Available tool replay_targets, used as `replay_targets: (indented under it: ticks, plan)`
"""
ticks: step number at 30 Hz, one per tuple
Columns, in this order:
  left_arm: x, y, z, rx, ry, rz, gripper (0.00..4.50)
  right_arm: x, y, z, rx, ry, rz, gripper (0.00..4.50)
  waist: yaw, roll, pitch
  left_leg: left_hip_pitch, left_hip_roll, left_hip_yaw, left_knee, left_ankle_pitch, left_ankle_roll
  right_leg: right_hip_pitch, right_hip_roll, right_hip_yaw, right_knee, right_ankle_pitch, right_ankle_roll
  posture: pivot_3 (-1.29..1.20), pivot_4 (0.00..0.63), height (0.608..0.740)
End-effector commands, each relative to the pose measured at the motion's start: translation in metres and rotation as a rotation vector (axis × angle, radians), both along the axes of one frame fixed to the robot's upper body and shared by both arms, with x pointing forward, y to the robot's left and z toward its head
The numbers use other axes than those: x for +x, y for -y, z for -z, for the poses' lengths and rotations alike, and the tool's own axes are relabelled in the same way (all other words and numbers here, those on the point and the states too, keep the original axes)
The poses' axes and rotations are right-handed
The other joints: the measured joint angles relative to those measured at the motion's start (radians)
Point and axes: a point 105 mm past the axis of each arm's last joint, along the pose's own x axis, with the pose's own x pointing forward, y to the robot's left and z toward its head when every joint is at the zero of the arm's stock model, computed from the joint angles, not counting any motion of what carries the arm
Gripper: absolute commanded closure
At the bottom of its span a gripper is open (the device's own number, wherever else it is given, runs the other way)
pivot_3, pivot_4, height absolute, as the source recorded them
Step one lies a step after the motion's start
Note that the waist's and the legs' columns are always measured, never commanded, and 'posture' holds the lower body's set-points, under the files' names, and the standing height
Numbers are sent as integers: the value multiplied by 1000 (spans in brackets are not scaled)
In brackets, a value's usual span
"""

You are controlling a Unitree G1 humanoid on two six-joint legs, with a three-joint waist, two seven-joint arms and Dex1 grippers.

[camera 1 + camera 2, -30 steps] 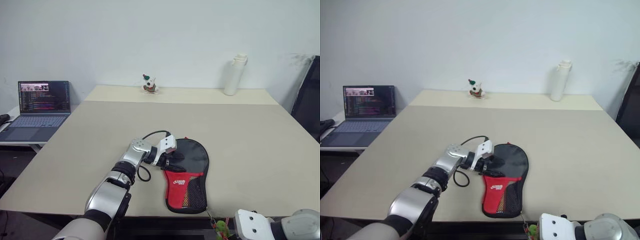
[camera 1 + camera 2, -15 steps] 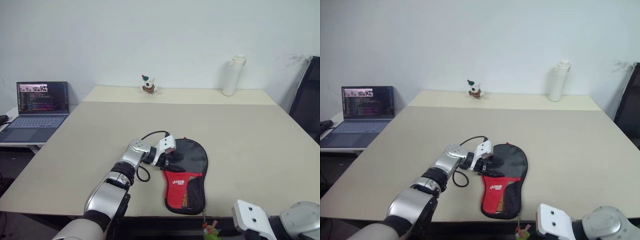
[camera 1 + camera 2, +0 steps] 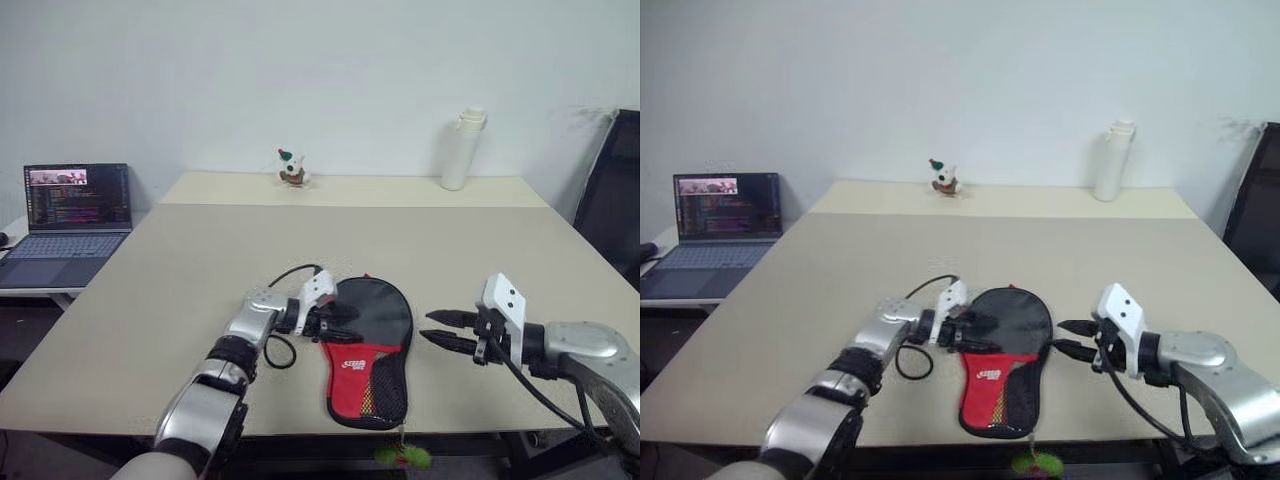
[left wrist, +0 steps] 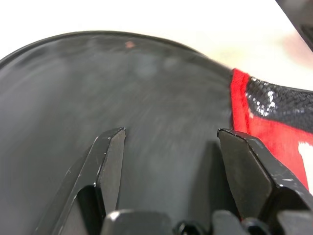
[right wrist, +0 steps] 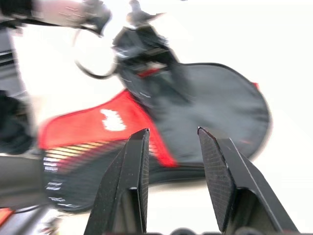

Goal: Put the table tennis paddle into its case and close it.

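The case lies flat near the table's front edge, its round black part toward the far side and its red narrow end with the mesh pocket toward me. The table tennis paddle is hidden. My left gripper rests at the case's left edge, open, both fingers spread over the black face. My right gripper hovers just right of the case, apart from it, open with nothing between its fingers, pointing at the case.
A small green thing dangles below the table's front edge under the case. An open laptop sits on a side desk at left. A white bottle and a small figurine stand at the far edge. A black chair is at right.
My right arm has come up from below the table's front edge to beside the case, and its fingers have opened. The green thing now hangs free. My left gripper shifted slightly left.
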Motion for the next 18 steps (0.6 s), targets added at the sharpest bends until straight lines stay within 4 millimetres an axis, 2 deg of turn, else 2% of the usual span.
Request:
replay_targets:
  ticks: [1, 6, 7, 9, 11, 13, 16, 18]
  plan:
    - [-7, -17, -20, -71, 10, -25, 1212, 17, 9, -9, 78, 45, 24, 2795, -3, 2, 2, 0, 0, 0, 0, 0, 0, 0, 0, 0, 0, 0, 0, 0, 150, 740]
    - [-32, -53, -47, -136, 38, -116, 1212, 39, 23, -8, 100, 86, 56, 2795, -7, 7, 11, 0, 1, -1, 0, 0, 0, -1, -1, 2, 1, 0, 0, 0, 150, 740]
    - [-34, -54, -50, -138, 46, -134, 1212, 43, 29, -8, 99, 91, 63, 2795, -8, 7, 12, 0, 0, -1, 0, 0, 0, -1, -1, 2, 1, 0, 0, 0, 150, 740]
    - [-40, -70, -58, -148, 101, -229, 1212, 54, 40, -4, 61, 102, 91, 2795, -8, 8, 14, 0, 1, -1, 0, 0, 0, -1, -2, 2, 1, 0, 0, 0, 150, 740]
    - [-40, -70, -63, -151, 139, -290, 1212, 61, 55, -1, 23, 100, 111, 2795, -6, 8, 15, 0, 1, -1, 0, 0, 0, -1, -3, 3, 1, 0, 0, 0, 150, 740]
    - [-40, -61, -62, -140, 154, -299, 1212, 66, 68, -3, 10, 96, 123, 2795, 6, 8, 15, 0, 1, -1, 1, 0, 0, -1, -4, 2, 1, 0, 0, 0, 150, 740]
    - [-40, -59, -59, -123, 163, -306, 1212, 72, 75, -5, -11, 111, 146, 2795, 7, 8, 15, -1, 0, 2, 1, 0, 0, -1, -4, 3, 1, 0, 0, 0, 150, 740]
    - [-42, -61, -56, -126, 154, -316, 1212, 73, 73, -3, -28, 125, 147, 2795, 6, 8, 15, 0, 0, 2, 1, 0, 0, -1, -4, 3, 1, 1, 0, 0, 150, 740]
